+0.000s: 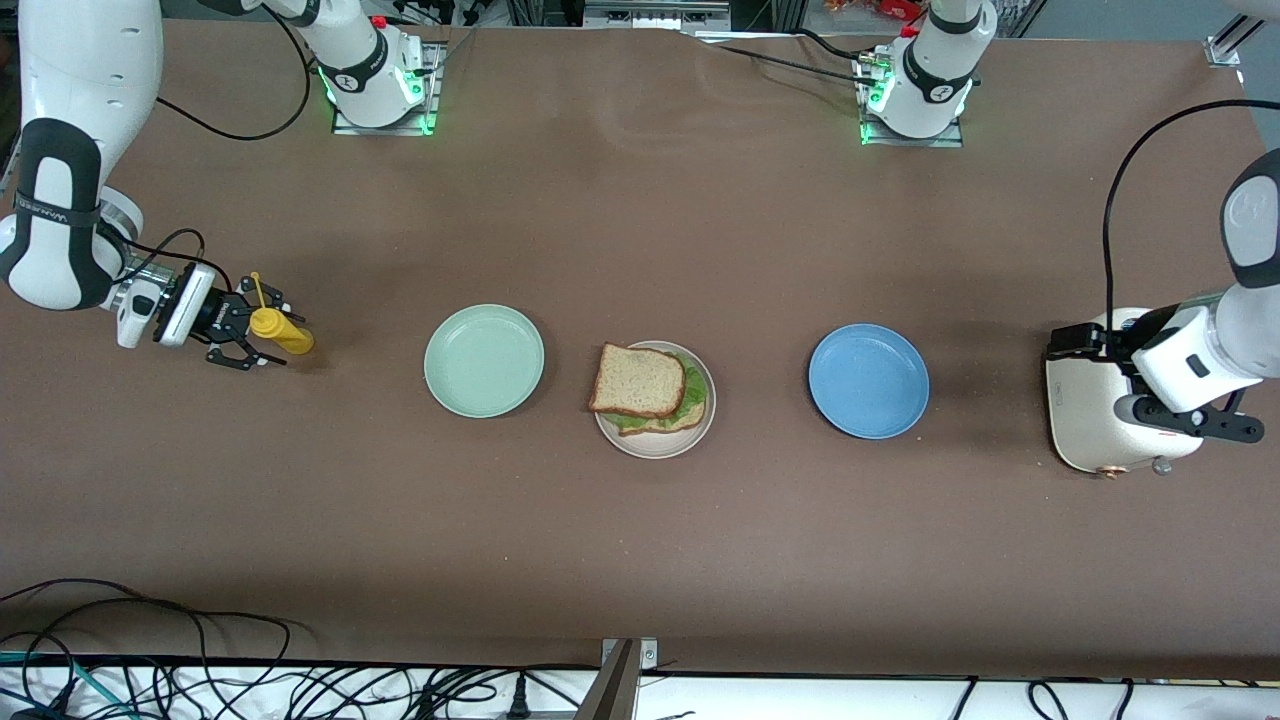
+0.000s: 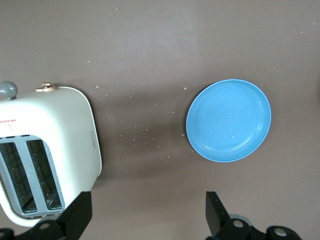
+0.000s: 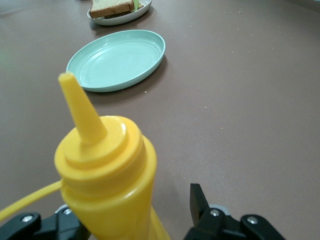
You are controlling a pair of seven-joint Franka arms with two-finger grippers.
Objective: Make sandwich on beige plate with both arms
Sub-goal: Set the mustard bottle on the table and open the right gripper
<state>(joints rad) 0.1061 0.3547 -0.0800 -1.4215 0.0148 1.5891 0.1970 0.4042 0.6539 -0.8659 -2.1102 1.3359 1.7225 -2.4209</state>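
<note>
The sandwich (image 1: 640, 380), a tan bread slice over green lettuce (image 1: 692, 402) and a lower slice, lies on the beige plate (image 1: 655, 448) at the table's middle. It also shows in the right wrist view (image 3: 111, 6). My right gripper (image 1: 272, 331) is low at the right arm's end of the table. It is open, with a yellow squeeze bottle (image 3: 107, 170) between its fingers and a gap beside one finger (image 3: 200, 205). My left gripper (image 2: 148, 220) is open and empty, held over the table beside the toaster (image 2: 45, 150).
A mint green plate (image 1: 484, 360) lies between the bottle and the sandwich. A blue plate (image 1: 868, 380) lies between the sandwich and the white toaster (image 1: 1090, 420) at the left arm's end. Cables run along the table edge nearest the camera.
</note>
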